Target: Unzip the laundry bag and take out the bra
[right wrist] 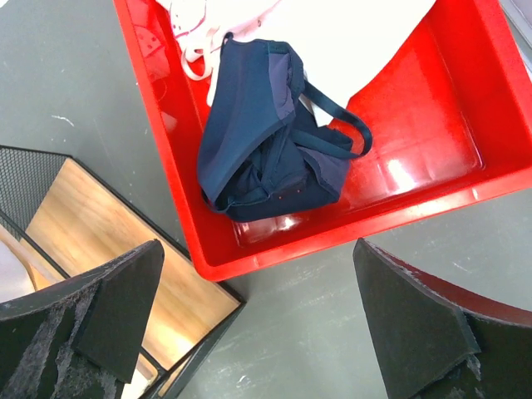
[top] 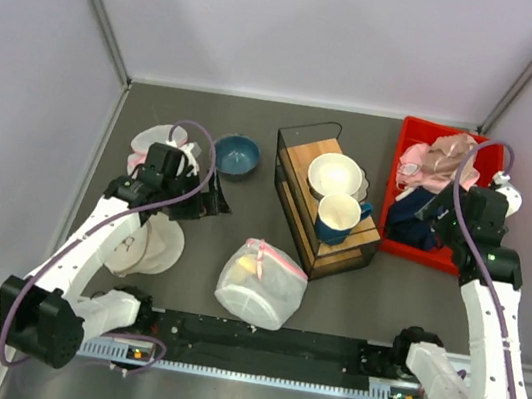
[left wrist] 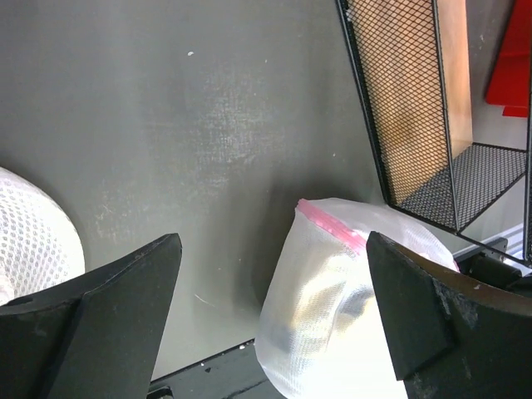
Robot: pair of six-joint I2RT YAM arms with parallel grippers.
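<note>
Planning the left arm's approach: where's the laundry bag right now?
Top view: the laundry bag sits centre-front, near the arm bases, just in front of the wire rack and right of the flat white bag.

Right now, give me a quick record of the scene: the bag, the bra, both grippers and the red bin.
laundry bag: front centre of table, domed, pink zipper looks closed
bra: yellow patch seen through mesh, inside bag
left gripper: open, empty, left of bag
right gripper: open, empty, over red bin
red bin: holds navy cloth, pale pink garments
</note>
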